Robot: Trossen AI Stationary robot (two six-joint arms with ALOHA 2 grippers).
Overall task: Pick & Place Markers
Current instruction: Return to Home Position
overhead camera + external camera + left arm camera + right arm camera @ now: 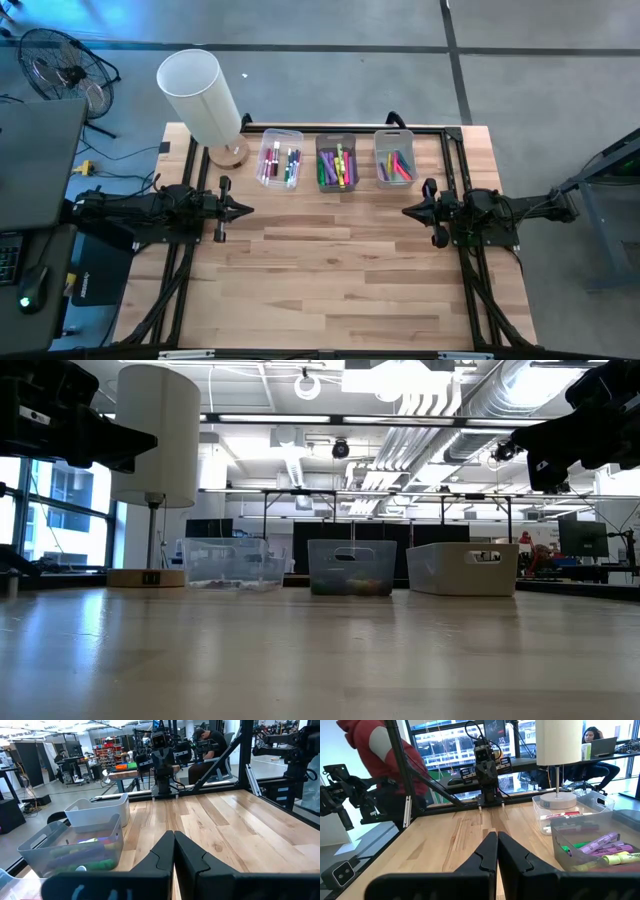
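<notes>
Markers (337, 165): every one I can find is in a bin, none loose on the wood. Three bins sit in a row along the far edge of the table (330, 270).
- Left bin (282, 133): pink, white-barrelled, blue, some green.
- Middle bin (337, 137): looks fullest; purple, green, yellow, a bit of pink.
- Right bin (394, 133): pink, green, yellow.

The sticks lie jumbled and overlapping, roughly lengthwise w/ the bins. Count not readable. Right wrist view shows chunky purple and yellow-green ones up close, heaped agst a bin wall. Beyond them, red and white-barrelled ones lie in the bin next to the lamp.

Why so: the bare wood in front of the bins suggests the sorting is done. The row sits btwn the two arms, w/in reach of either, and leaves the centre free.

Left gripper (248, 210): at left side of table, pointing inward. It is raised off the wood (low view), fingers pressed together, holding nothing.

Right gripper (405, 211): mirror pose at right side, fingers likewise tip to tip, empty.

The two are well apart from each other, w/ bare wood btwn them and the bins. Reads as a park/home pose. Est. task at or v. near its end.

Lamp (197, 95) w/ white shade stands just beside the left bin, by the far-left corner. Not in the arms' way.
</notes>
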